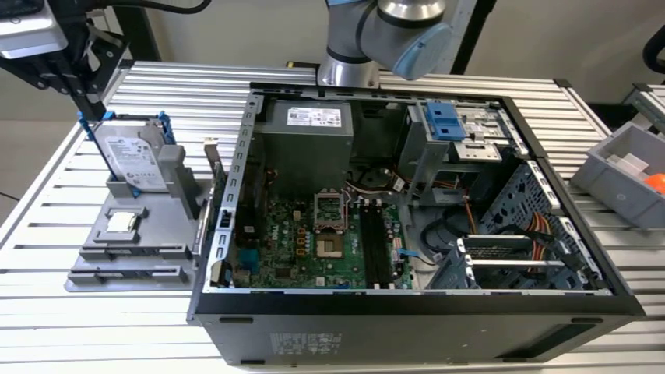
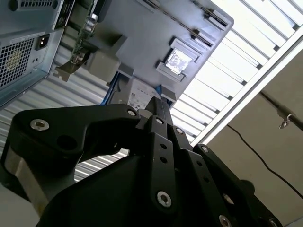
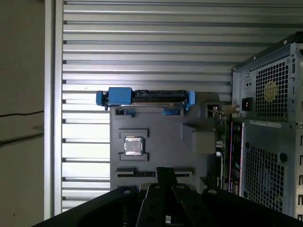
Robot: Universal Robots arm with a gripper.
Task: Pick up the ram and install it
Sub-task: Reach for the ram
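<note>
Jaws closed, high over grey parts holder, at exterior view's left of open PC case.
Jaw tips together. Holder sits on slatted bench, just beside case. It carries hard drive upright in blue frame & square CPU chip lying flat. RAM: can't tell where it sits.

This looks like a robotics lab or test workshop, not a home or an office. A slatted aluminium surface carries an open desktop computer case lying on its side, its motherboard bare. Just beside it, at the exterior view's left, a grey fixture props up loose computer parts. 1 industrial robot arm rises behind the case, and a grey parts bin sits at the exterior view's right.
</note>
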